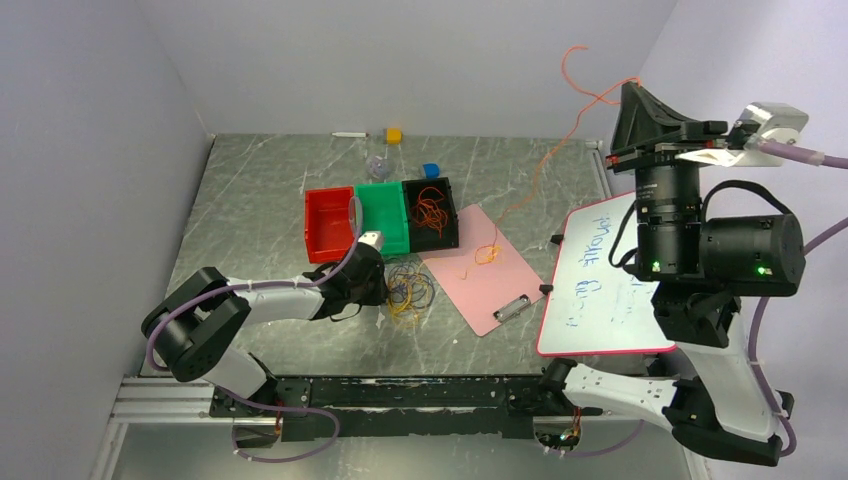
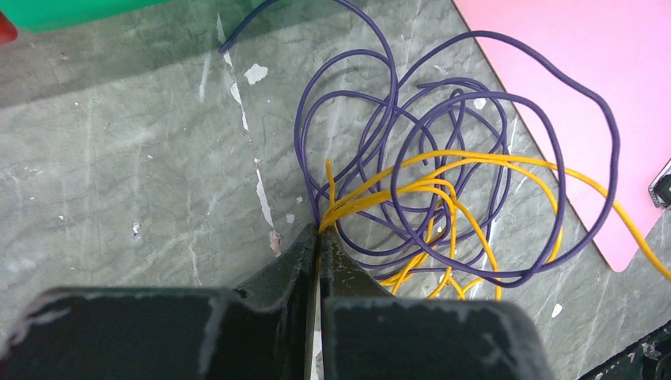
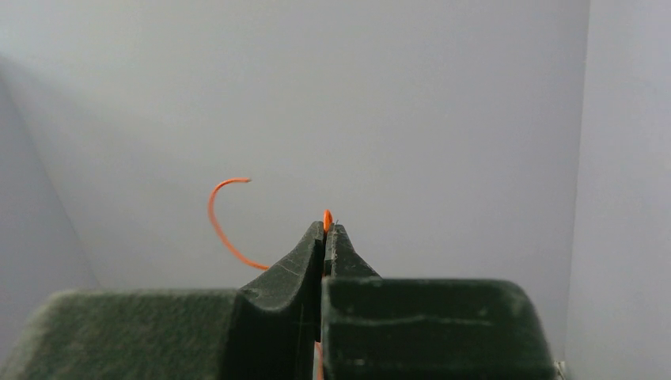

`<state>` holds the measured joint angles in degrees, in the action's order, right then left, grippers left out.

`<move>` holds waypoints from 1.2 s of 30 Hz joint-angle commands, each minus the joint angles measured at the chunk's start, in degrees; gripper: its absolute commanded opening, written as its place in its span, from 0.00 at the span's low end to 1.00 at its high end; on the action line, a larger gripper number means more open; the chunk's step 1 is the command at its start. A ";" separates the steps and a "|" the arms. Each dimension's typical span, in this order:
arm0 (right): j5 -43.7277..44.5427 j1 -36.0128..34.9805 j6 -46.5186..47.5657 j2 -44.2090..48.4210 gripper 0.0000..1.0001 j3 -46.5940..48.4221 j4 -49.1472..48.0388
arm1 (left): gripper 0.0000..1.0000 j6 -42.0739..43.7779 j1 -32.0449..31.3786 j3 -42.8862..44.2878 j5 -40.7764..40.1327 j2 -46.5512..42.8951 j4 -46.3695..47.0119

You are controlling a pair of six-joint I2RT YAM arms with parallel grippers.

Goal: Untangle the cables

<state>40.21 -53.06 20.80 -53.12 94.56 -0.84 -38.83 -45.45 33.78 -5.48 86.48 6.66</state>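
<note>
Holding orange cables point(image 1: 431, 212), black bin point(image 1: 446, 241), beside green bin point(image 1: 390, 241), red bin point(image 1: 325, 246)

White arm links point(image 1: 285, 297), black motor joints point(image 1: 750, 250), lilac hoses point(image 1: 800, 154), green status lights point(image 1: 655, 266), scuffed black fingers point(image 2: 289, 265)

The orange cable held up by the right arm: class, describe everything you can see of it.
The orange cable is one thin, flexible, plastic-looking wire. The right gripper pinches it near one end, jaws shut, high in the air. A short free end curls beyond them. From there it hangs in a loose wavy line down to the pink clipboard, where its lower end rests in a small curl.
</note>
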 commanded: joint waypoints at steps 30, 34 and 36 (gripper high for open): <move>4.10 -0.13 12.86 3.79 0.00 3.69 -4.70 | 0.07 0.71 0.14 -2.99 -1.78 -2.51 -8.41; 2.70 -0.16 6.83 3.05 0.00 2.50 2.73 | 0.11 1.08 0.16 -4.60 -3.55 -11.79 -9.52; 0.80 -0.17 2.49 2.70 0.00 1.61 6.73 | 0.16 1.56 0.19 -5.50 -4.62 -17.41 -10.73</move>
<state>43.92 -53.06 30.72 -49.36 97.60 -3.38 -38.41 -45.45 29.76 -6.92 77.87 0.49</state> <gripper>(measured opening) 0.021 0.123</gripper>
